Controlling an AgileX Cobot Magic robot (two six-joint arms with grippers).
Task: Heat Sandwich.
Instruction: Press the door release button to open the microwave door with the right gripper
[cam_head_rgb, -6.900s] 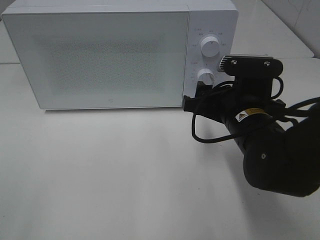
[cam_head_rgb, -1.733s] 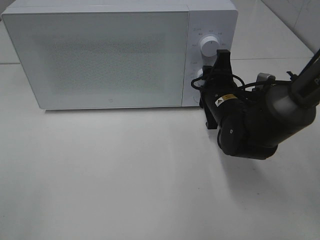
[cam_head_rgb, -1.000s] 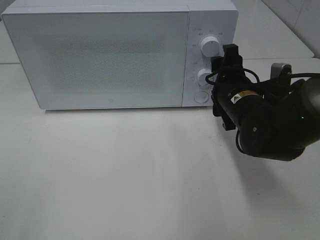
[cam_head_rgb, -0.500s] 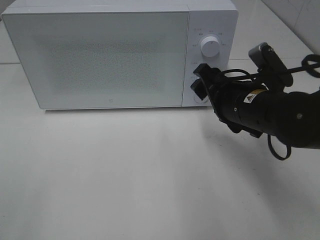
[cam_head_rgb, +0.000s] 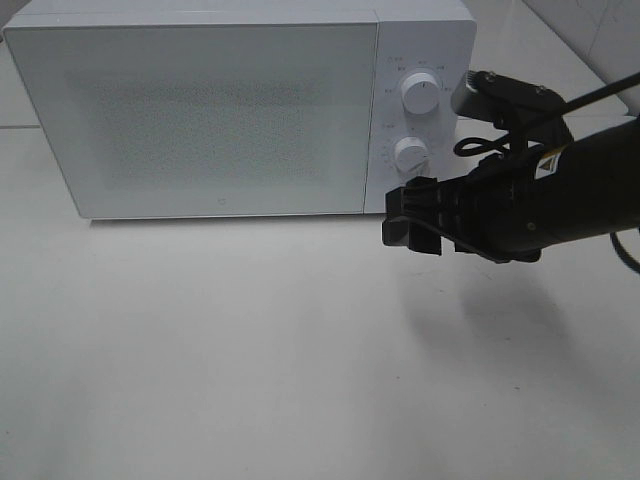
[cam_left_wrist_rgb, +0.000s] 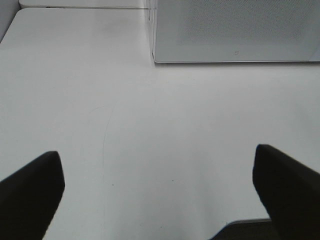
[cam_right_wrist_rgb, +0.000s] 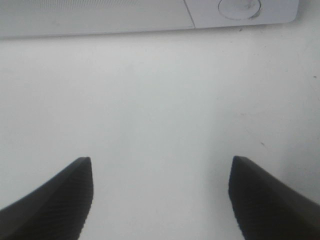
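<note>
The sandwich is out of view in every frame. The white microwave (cam_head_rgb: 200, 110) stands at the back of the table with its door shut. My right gripper (cam_head_rgb: 405, 220) hovers just in front of the microwave's lower right corner, below the lower knob (cam_head_rgb: 410, 153), and points left. In the right wrist view the right gripper (cam_right_wrist_rgb: 160, 165) is open over bare table, with the round door button (cam_right_wrist_rgb: 239, 7) beyond it. In the left wrist view my left gripper (cam_left_wrist_rgb: 157, 155) is open wide over bare table, and the microwave (cam_left_wrist_rgb: 235, 30) lies ahead.
The upper knob (cam_head_rgb: 419, 92) sits on the control panel above the lower one. The black right arm (cam_head_rgb: 540, 195) with its cable stretches in from the right edge. White table (cam_head_rgb: 250, 350) lies in front of the microwave.
The right arm has swung away from the control panel, and its gripper has dropped from the round button to the table side of the microwave's lower right corner. The microwave door stays shut.
</note>
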